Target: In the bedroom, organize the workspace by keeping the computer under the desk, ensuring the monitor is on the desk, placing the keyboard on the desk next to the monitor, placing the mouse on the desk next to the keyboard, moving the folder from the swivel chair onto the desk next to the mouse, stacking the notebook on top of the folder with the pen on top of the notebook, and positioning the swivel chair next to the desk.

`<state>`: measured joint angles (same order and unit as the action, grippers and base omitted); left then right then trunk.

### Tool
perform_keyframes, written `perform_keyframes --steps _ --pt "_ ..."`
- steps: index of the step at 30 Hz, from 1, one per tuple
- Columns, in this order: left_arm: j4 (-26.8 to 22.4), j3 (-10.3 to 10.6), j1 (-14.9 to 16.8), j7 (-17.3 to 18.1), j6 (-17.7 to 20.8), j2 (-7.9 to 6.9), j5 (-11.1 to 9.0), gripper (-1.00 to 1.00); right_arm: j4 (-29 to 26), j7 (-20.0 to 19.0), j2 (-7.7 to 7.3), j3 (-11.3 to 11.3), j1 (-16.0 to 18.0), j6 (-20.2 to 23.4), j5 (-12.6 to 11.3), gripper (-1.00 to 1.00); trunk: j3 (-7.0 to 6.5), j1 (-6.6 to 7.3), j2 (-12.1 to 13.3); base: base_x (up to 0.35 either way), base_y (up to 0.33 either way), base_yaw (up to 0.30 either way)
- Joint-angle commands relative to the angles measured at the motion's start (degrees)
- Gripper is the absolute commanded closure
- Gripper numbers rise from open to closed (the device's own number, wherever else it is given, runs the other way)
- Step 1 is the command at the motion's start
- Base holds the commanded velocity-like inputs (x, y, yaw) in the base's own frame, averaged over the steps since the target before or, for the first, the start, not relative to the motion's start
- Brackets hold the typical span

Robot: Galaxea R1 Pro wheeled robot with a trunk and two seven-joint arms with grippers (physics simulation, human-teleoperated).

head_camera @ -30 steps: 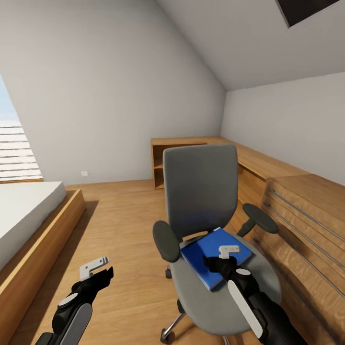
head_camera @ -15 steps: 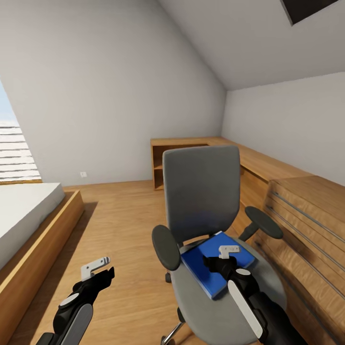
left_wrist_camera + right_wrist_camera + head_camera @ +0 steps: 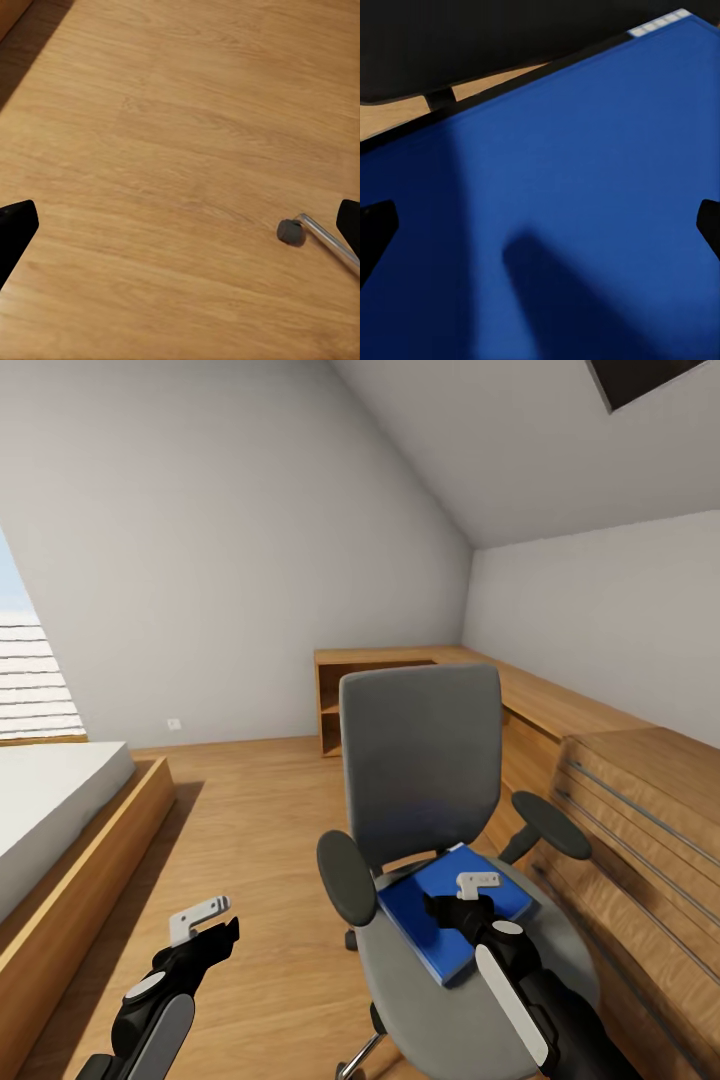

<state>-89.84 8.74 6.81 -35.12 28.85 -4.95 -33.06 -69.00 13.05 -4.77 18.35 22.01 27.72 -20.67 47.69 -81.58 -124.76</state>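
3 cams: head wide, both wrists tight, pointing down.
Head looks forward and down over swivel chair (image 3: 430,830) toward the room's far corner. Right wrist sits just above folder (image 3: 562,217) on the seat (same folder head sees (image 3: 455,908)). Left wrist faces wood floor (image 3: 172,150), catching a chair caster (image 3: 289,232).

Bright, even daylight from window (image 3: 35,670); soft shadows on floor (image 3: 260,830); sharp sim render, no blur.
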Motion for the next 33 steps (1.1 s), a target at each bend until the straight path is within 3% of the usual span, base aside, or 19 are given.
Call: perform_keyframes --steps 1,33 --pt "-0.08 0.13 0.05 -0.57 0.06 -0.06 -0.51 -1.0 -0.08 0.57 -0.07 0.2 0.05 0.14 -0.6 -1.0 0.06 0.01 -0.03 0.022 0.0 0.0" --pt "-0.11 0.31 0.05 -0.56 0.23 -0.06 -0.51 -1.0 -0.08 0.57 -0.07 0.11 0.05 0.14 -0.59 -1.0 0.06 0.01 -0.03 0.048 0.0 0.0"
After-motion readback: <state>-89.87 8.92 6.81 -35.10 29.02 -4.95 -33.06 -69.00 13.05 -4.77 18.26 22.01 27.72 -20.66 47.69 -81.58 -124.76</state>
